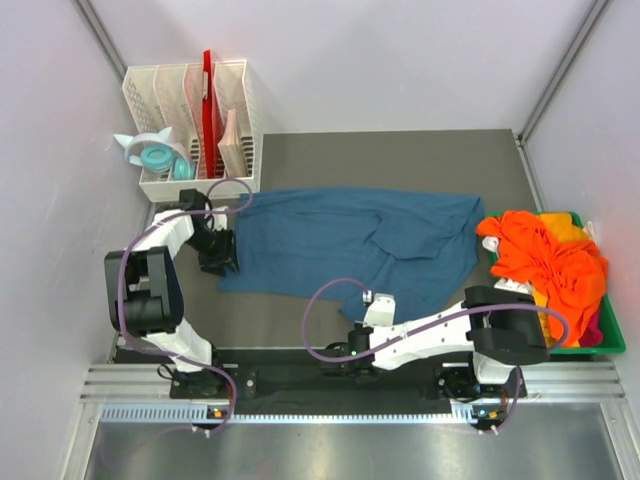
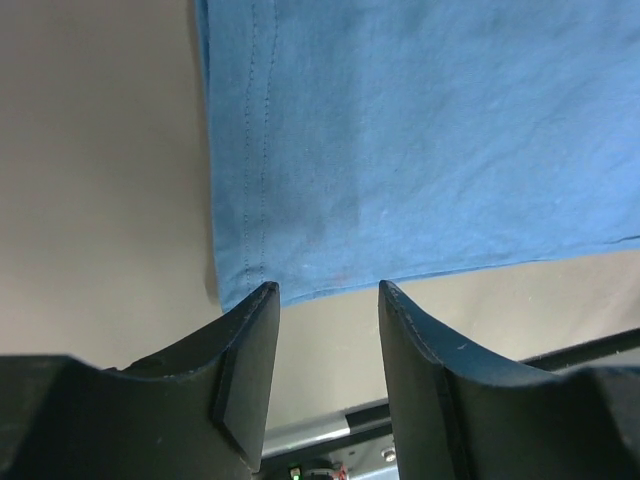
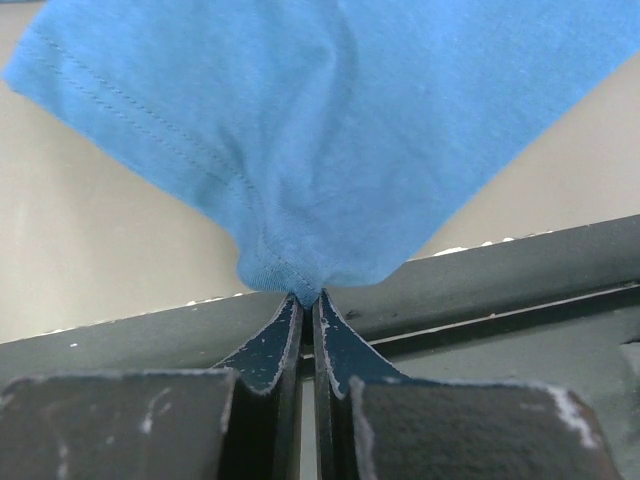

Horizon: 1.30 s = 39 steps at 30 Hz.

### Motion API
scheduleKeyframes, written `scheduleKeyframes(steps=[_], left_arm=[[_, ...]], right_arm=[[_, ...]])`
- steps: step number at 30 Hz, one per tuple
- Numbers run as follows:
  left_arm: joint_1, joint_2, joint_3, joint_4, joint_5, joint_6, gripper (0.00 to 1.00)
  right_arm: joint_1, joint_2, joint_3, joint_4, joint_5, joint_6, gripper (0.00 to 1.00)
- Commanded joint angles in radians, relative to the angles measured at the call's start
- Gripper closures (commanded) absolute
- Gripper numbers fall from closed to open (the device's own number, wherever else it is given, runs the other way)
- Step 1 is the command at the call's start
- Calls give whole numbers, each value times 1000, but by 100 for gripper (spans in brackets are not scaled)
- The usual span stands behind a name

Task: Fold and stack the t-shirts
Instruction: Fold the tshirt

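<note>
The left arm [image 1: 150,285] stands folded at the table's [image 1: 400,150] left edge, forearm reaching toward the far left corner, and the left gripper [image 2: 325,290] points down with its jaws apart. The right arm [image 1: 430,335] lies low along the near edge, stretched leftward from its base. The right gripper [image 3: 307,298] has its jaws pressed together on a corner of the tee [image 3: 320,150].

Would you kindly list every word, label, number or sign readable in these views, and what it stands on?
None can be read. The large plain teal-blue cotton t-shirt shows no print in any view; the bright orange t-shirts, the green plastic bin and the white slotted plastic organiser carry nothing legible.
</note>
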Motion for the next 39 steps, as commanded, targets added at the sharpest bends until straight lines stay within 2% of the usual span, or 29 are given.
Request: scheduleKeyframes(steps=[1,12,20,26,27,29,31,36,39], left_arm=[[7,46,55,-69,-17,8,51],[52,46,40,8,-142,-18,50],[59,115,27,-21,-136,11,51],[59,109,9,-34,-120,32,54],[59,115,9,-35,-114,40,56],[57,118,10,-40,-106,43,73],[59,123,9,-41,-93,48,100],[59,71,-5,-34,-71,52,100],[59,-15,3,-31,-30,72,100]], right_arm=[[5,-16,-22,-8,23,19,100],[-21,0,-20,48,26,-34,100],[-42,0,-31,74,21,-60,100],[-61,-11,-41,85,21,-76,100],[-64,-14,-43,86,23,-79,100],[-68,-17,-43,88,23,-85,100],[-68,-22,-42,86,27,-87,100],[-67,-31,-32,51,38,-73,100],[-48,-56,26,-73,82,-28,100]])
